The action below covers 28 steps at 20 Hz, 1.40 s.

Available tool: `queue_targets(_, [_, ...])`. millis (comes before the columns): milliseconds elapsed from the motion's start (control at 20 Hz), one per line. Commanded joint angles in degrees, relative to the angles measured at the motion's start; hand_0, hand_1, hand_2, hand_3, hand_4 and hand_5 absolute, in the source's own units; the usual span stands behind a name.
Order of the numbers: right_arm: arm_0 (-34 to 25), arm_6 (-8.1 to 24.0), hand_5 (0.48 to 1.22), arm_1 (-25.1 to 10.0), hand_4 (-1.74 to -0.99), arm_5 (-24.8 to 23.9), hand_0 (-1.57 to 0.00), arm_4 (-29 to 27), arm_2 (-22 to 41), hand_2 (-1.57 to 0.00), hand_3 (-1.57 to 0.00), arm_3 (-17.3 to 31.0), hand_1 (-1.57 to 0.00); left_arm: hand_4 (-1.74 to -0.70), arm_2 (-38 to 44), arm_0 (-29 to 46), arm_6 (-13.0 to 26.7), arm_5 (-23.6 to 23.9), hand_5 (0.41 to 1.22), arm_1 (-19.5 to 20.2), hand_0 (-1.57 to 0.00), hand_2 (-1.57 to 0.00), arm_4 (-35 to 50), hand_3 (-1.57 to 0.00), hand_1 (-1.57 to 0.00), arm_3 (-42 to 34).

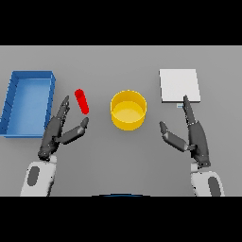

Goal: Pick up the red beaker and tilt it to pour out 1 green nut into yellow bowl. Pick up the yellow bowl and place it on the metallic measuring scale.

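Note:
A small red beaker [82, 101] stands on the grey table, left of centre. The yellow bowl [128, 110] sits in the middle and looks empty; no green nut shows. A pale metallic measuring scale [178, 85] lies flat at the back right. My left hand [56, 131] hovers just below and left of the beaker, fingers straight and thumb spread, apart from it. My right hand [194, 133] is open too, at the right of the bowl, its fingertips reaching the scale's near edge.
A blue rectangular bin [27, 102] with raised walls stands at the far left, close beside my left hand.

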Motion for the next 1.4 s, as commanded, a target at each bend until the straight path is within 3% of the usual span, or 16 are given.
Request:
queue_targets(0, [0.85,-0.65,0.633,0.25,-1.26,-0.17,0.0,0.17,0.22,0.0,0.0,-0.14,0.0,-1.23,0.42,-1.35,-1.25,0.69,0.629,-0.08,0.0,0.0,-0.57,0.0,0.0,2.35])
queue_targets(250, [0.7,-0.04,0.634,-0.49,-1.278,0.52,0.0,-0.74,-0.57,0.0,0.0,0.25,0.0,-1.26,2.29,-7.88,-3.84,1.57,0.668,-0.29,0.0,0.0,-0.63,0.0,0.0,10.37])
queue_targets(900, [0.08,0.03,0.641,-0.13,-1.268,0.57,0.0,-1.16,-0.63,0.0,0.0,0.31,0.0,-1.29,5.37,-20.53,-4.17,2.46,0.683,-0.36,0.0,0.0,-0.9,0.0,0.0,25.19])
queue_targets(1250, [0.7,0.77,0.641,-0.15,-1.261,-0.08,0.0,-0.37,-0.45,0.0,0.0,-0.83,0.0,-1.35,7.29,-24.08,-8.68,2.35,0.704,-1.77,0.0,0.0,0.86,0.0,0.0,30.62])
queue_targets(1300, [0.53,0.78,0.642,-0.28,-1.259,-0.05,0.0,-0.4,-0.59,0.0,0.0,-0.62,0.0,-1.38,7.98,-24.49,-9.14,2.79,0.724,-2.19,0.0,-0.07,1.5,-0.03,-0.03,30.92])
queue_targets(1350, [0.92,0.61,0.642,-0.09,-1.26,-0.17,0.0,-0.22,-0.45,0.0,0.0,-0.34,0.0,-1.41,8.79,-24.97,-9.88,2.89,0.75,-2.12,-0.12,-0.18,2.16,-0.12,-0.15,31.54])
